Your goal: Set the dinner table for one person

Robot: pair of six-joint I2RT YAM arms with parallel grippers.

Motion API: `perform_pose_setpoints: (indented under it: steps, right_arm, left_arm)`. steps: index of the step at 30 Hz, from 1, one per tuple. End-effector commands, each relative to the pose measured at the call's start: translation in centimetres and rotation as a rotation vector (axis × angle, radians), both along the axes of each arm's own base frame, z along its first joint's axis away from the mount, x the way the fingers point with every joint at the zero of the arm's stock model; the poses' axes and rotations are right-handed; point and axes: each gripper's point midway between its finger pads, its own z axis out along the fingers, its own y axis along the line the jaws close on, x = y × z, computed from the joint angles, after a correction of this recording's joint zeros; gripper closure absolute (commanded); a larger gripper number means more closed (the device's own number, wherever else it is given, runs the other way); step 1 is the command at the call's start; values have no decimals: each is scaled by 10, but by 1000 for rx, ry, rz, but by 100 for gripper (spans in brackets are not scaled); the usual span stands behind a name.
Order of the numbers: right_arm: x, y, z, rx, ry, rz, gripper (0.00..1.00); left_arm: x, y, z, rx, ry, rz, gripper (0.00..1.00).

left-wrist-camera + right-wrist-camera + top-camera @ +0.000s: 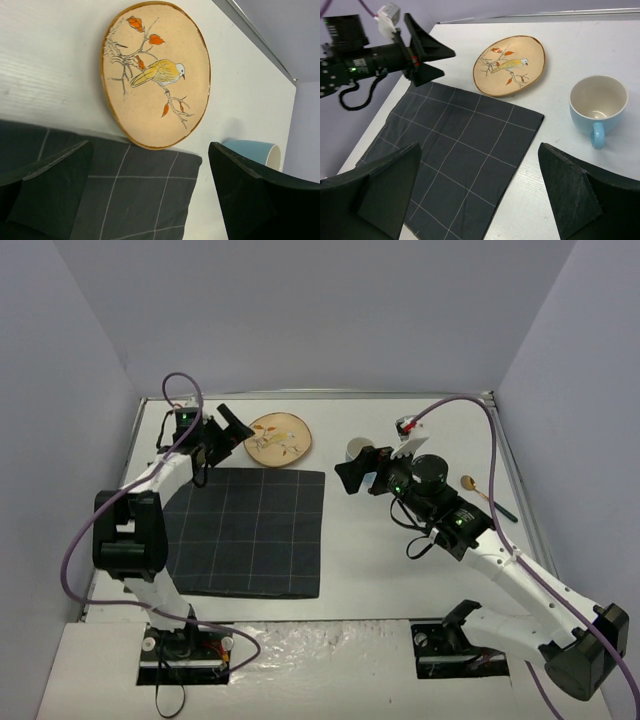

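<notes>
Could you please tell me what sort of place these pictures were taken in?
Probably a robotics lab test cell, not a home: a white tabletop walled by plain grey panels, with a bird-painted plate, blue cup and checked placemat staged on it.

The large flat white rectangular worktop [370,560] with thin metal edge strips carries a dark grey checked cloth placemat [250,530], spread flat on its left half. A beige oval ceramic plate [278,439], painted with a yellow bird on a branch, lies at the placemat's far edge with its rim meeting the cloth. A light blue mug [598,107] with a white inside stands upright on bare surface to the plate's right, and a small golden-brown spoon [470,484] with a dark handle lies farther right, near the edge strip.
</notes>
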Motion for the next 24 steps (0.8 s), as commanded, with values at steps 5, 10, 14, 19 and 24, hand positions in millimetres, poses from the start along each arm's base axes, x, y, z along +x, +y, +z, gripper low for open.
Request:
perform_pose_setpoints:
  steps: [5,10,14,19,24]
  right_arm:
    - [-16,-25,41,66,-115,-43,0]
    - [-21,-37,39,61,-117,-81,0]
    - [-23,-38,31,61,-101,-81,0]
    - [-23,-37,27,62,-91,-77,0]
    - [-23,-38,28,62,-96,-79,0]
  left_arm:
    - [60,-10,10,-85,-99,26,3]
    - [74,-9,-16,-89,-47,27,9]
    - [80,-17,-36,-119,-8,-3,15]
    - [84,-21,-59,-137,39,-20,27]
    - [80,-31,-83,-158,94,-45,39]
